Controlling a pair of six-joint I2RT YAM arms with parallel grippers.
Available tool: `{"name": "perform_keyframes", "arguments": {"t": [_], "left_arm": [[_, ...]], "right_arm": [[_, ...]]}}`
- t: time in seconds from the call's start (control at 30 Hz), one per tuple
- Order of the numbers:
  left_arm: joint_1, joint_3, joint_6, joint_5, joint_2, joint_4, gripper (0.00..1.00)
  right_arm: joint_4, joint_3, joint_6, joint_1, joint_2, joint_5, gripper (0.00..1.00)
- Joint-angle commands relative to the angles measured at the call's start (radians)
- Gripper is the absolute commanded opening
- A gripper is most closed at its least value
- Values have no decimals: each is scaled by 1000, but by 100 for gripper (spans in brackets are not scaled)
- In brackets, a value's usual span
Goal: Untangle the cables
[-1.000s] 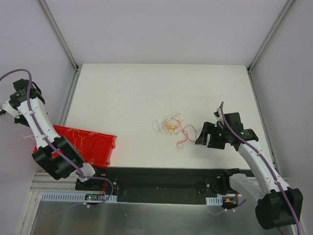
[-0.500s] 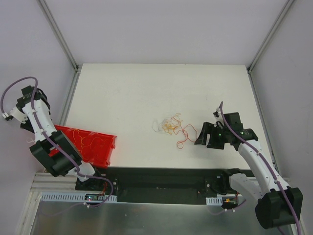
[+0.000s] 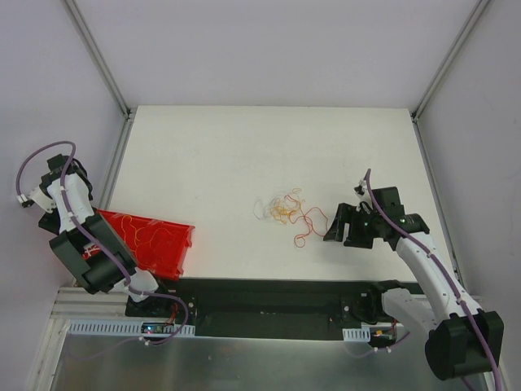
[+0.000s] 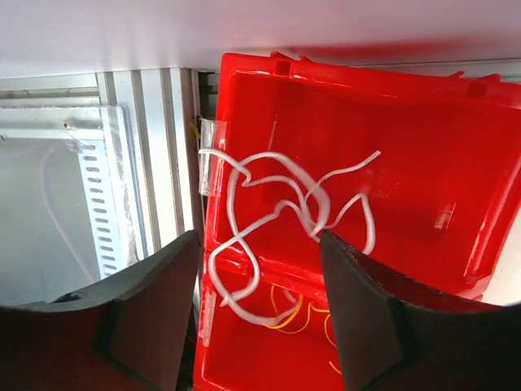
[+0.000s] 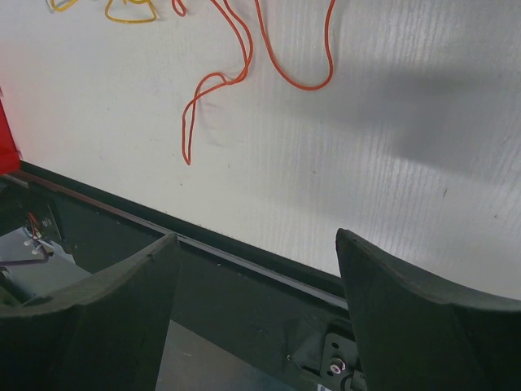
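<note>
A small heap of cables (image 3: pixel 285 209) lies near the middle of the white table (image 3: pixel 244 147). 1 red cable (image 5: pixel 244 49) trails out of the heap to the right and near side. It lies between the heap and the right gripper (image 5: pixel 256 240), not touching it. That gripper sits low over the table, just right of the heap. Its 2 fingers are wide apart and hold nothing.

A red bin (image 3: pixel 167 244) sits at the near left corner of the table. The left gripper (image 4: pixel 259 244) hangs above it with its fingers apart, holding nothing. A white cable (image 4: pixel 277 212) lies curled in the bin below, across a low wall inside it. A few yellow cables (image 4: pixel 285 314) lie in the right part of the bin. A metal rail (image 4: pixel 163 163) runs beside the bin. A black strip (image 3: pixel 269 293) runs along the near edge of the table.

Since 1 second ago, the left arm has drawn in closer to the bin. The heap and the right arm have not moved.
</note>
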Motion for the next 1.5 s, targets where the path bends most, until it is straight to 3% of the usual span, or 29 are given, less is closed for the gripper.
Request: {"name": "perform_keyframes", "arguments": {"t": [0.0, 0.13, 0.27, 0.47, 0.73, 0.9, 1.03, 1.23, 1.47], "left_arm": [[10, 1, 43, 54, -45, 15, 63], [7, -5, 54, 104, -83, 12, 77], [7, -53, 19, 250, -154, -35, 80], [8, -180, -30, 270, -278, -14, 70], [10, -234, -78, 306, -266, -20, 66], [10, -233, -86, 218, -237, -19, 62], [10, -222, -70, 172, -208, -16, 49], [10, -223, -43, 97, -178, 1, 45], [10, -257, -12, 108, -160, 47, 44]], "right_arm": [[19, -7, -20, -6, 9, -32, 79], [19, -8, -20, -5, 5, -35, 79], [20, -10, -20, -5, 4, -35, 79], [20, -11, -19, -5, 2, -35, 79], [20, -13, -19, -6, -2, -32, 79], [25, -11, -19, -6, -2, -30, 79], [22, -13, -20, -6, 1, -29, 79], [25, -11, -19, -6, 5, -27, 79], [25, -11, -19, -5, 9, -27, 79]]}}
